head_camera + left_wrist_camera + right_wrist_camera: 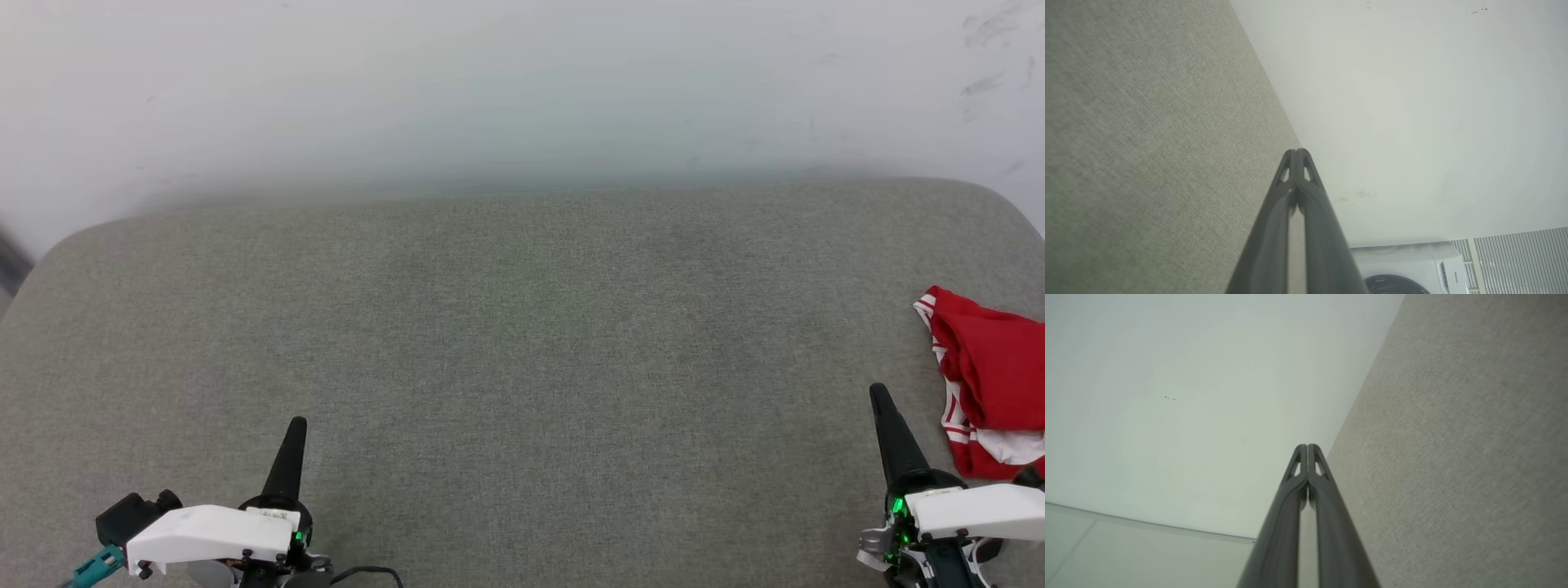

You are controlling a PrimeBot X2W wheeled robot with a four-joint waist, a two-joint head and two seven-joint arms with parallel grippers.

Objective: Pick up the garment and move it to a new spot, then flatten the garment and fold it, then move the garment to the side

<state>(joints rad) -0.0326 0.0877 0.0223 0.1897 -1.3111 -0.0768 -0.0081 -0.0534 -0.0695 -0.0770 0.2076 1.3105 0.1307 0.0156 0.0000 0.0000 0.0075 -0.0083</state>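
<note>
Lying folded at three o'clock on grey cushion (522, 343), red shirt (992, 367), white wall (490, 90) behind, left tool (298, 425) and right tool (878, 394) closed, empty

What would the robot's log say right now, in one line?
left gripper: shut, empty | right gripper: shut, empty | shirt: folded, pad's right edge | pickup: done
</note>
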